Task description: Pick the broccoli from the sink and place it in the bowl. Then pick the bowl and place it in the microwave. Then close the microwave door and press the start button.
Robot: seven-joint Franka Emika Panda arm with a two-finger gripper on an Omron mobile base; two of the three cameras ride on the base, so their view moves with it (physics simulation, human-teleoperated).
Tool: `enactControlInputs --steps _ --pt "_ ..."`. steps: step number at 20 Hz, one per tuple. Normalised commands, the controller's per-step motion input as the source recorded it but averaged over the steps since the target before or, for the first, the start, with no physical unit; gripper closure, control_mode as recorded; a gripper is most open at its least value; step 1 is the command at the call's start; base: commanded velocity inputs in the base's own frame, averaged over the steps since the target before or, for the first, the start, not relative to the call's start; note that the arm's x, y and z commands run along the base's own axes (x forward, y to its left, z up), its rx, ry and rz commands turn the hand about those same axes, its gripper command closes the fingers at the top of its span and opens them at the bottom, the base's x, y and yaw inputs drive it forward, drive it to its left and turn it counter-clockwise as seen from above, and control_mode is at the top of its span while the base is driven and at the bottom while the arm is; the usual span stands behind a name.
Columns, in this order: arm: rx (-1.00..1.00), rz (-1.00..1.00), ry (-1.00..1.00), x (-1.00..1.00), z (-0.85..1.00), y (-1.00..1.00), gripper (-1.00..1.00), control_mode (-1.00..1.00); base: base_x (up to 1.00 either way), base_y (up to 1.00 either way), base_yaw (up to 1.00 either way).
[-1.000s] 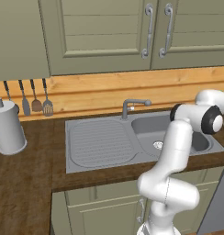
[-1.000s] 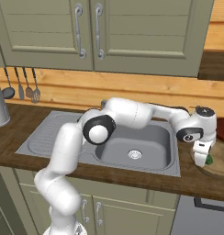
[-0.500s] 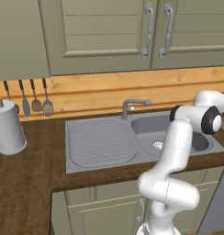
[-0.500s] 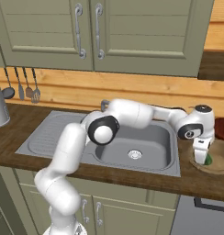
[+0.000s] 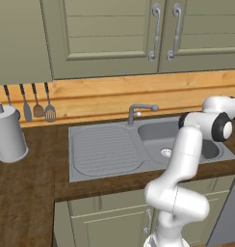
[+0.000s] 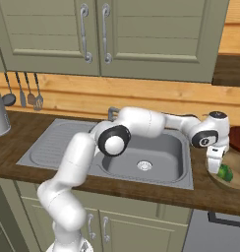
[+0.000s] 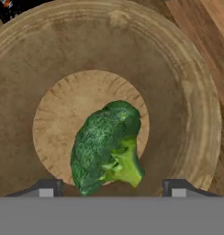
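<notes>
Claw spread wide above the bowl, tips clear of the broccoli lying on the bowl's floor.

Bright green, lumpy broccoli lying on its side on the flat pale centre of the brown wooden bowl, pale stalk pointing down and to the right in the hand view. Wide, shallow, thick-walled bowl sitting upright on the dark counter just right of the sink. Grey steel basin, ribbed drainboard to its left, curved faucet behind.
</notes>
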Motion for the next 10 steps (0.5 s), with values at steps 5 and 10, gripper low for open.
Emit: enactControlInputs --steps 5,10 --pt "0.02 0.00 -0.05 -0.03 0.01 0.00 -1.00 -1.00 0.00 0.00 0.00" --pt "0.00 0.00 0.00 -0.47 0.18 0.15 -1.00 -1.00 0.00 0.00 0.00"
